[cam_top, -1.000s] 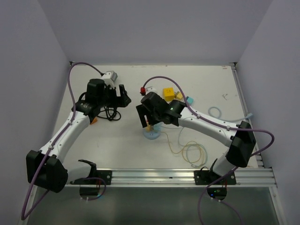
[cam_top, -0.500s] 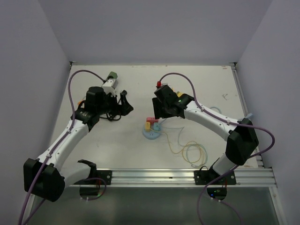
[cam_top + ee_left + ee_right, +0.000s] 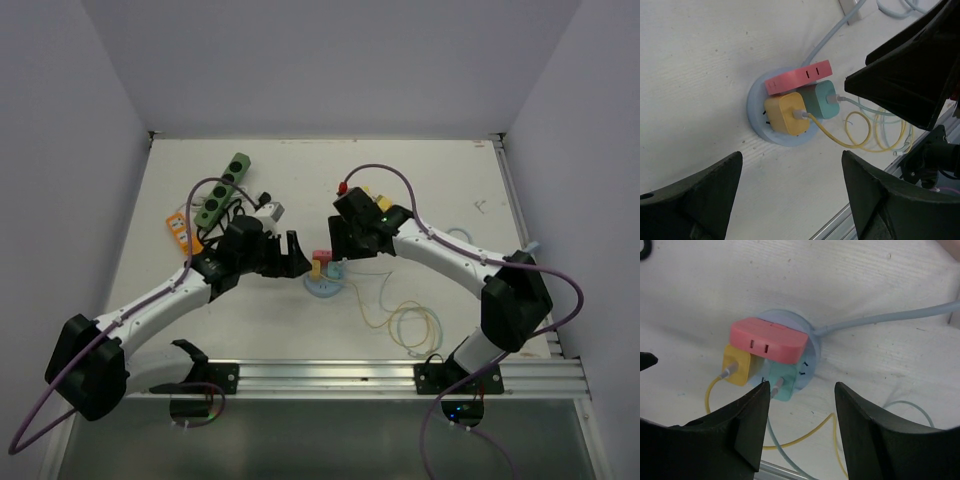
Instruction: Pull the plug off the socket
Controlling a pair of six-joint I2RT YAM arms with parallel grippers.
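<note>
While my right gripper [image 3: 801,407] hangs over the socket, its two black fingers [image 3: 747,427] stand spread with nothing between them. The small teal cube plug [image 3: 782,382] shows in the gap below, untouched.

Over on the other side, my left gripper [image 3: 790,172] is spread wide as well, empty, close beside the socket.

So this is the approach: no grip yet, every plug seated. Which plug the job means I cannot say for sure, but the teal one lies right in line with my right fingers, so I take that as the target.

Next move, as I judge it: back the right gripper away to the right while the left moves in over the plugs. The base looks light enough to lift with a plug.

Now the holder itself. The pale-blue round socket hub [image 3: 754,111] sits on the white table [image 3: 700,50] and carries three things:
- a flat pink rectangular block [image 3: 768,340]
- a yellow cube plug [image 3: 737,365] trailing a thin yellow cable [image 3: 860,135]
- the teal plug, touching the yellow one

A pale grey-blue cord [image 3: 880,320] leaves the hub's rim.
</note>
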